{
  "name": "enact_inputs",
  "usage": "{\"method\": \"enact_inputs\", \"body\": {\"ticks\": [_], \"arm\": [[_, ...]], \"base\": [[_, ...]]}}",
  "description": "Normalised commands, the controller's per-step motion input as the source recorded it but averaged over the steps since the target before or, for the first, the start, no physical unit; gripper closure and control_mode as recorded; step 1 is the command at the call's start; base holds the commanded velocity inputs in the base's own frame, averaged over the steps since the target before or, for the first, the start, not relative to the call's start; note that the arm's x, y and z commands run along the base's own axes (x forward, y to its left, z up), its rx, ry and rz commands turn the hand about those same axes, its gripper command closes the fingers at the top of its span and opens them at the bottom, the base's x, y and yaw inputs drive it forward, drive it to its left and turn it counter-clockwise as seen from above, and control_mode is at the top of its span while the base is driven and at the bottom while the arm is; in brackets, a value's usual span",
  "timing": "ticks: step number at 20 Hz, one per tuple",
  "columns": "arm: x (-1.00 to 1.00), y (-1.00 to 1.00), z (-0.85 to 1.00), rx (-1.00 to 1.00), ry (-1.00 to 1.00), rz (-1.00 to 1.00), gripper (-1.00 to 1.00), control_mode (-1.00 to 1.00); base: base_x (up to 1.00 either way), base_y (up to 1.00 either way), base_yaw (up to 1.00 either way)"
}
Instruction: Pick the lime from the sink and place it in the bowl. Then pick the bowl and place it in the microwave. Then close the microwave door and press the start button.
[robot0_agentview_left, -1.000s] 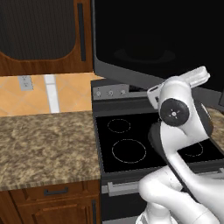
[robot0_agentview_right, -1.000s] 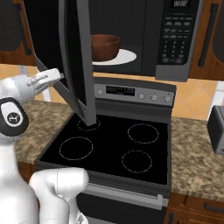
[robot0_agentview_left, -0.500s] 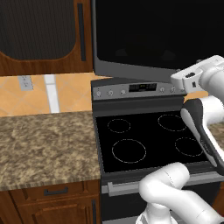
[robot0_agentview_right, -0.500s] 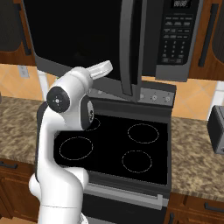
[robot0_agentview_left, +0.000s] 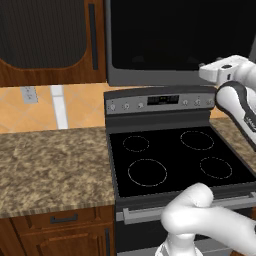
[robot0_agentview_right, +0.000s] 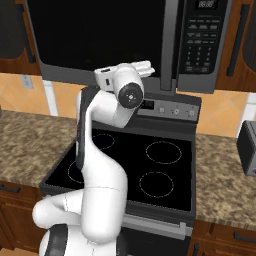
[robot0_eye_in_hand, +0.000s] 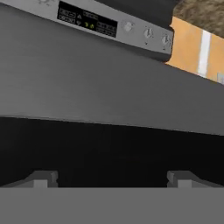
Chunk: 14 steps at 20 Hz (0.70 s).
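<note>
microwave door (robot0_agentview_right: 102, 37) nearly closed above stove (robot0_agentview_right: 135, 165) | tool (robot0_eye_in_hand: 111, 178) wide open, empty, at door | granite table (robot0_agentview_left: 52, 162) beside

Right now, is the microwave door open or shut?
Not quite shut: the microwave door is slightly ajar beside the keypad, hiding the cavity.

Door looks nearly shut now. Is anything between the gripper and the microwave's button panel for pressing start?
Nothing visible stands in the way. The gripper, jaws wide apart, sits right at the nearly closed microwave door; the button panel lies further right on the same front, with only open air along it.
</note>
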Motion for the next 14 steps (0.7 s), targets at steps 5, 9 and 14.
{"method": "enact_inputs", "body": {"ticks": [5,9,14], "arm": [[0.89,0.0,0.03,0.16,0.04,0.1,-1.0,-1.0],[0.74,0.0,0.0,0.13,0.01,0.1,-1.0,-1.0],[0.05,-0.01,0.0,0.04,-0.01,0.05,-1.0,-1.0]], "base": [[0.0,0.0,0.0],[0.0,0.0,0.0],[0.0,0.0,0.0]]}}
